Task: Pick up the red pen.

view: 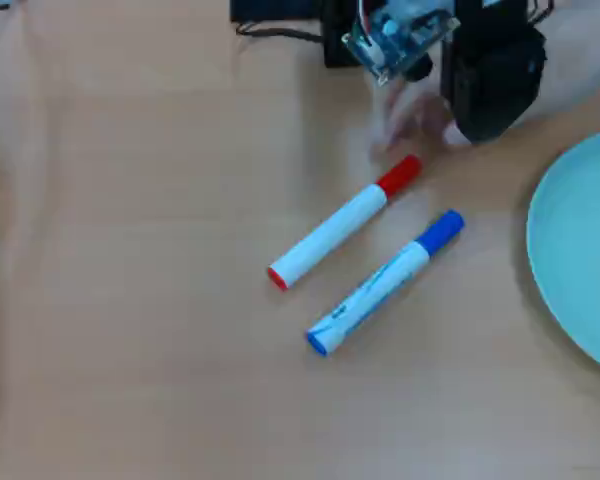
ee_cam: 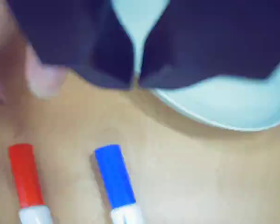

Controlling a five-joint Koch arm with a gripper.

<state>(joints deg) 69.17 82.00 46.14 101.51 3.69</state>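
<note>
The red pen, a white-barrelled marker with a red cap, lies at a slant on the wooden table in the overhead view, cap towards the upper right. Its red cap shows at the lower left of the wrist view. My gripper hangs at the top right, above and to the right of the pen's cap, and touches nothing. In the wrist view my gripper has its two dark jaws together at the tips, and nothing is held between them.
A blue-capped white marker lies parallel to the red pen, just right of it; its cap shows in the wrist view. A pale blue plate sits at the right edge. A blurred hand is beside the arm.
</note>
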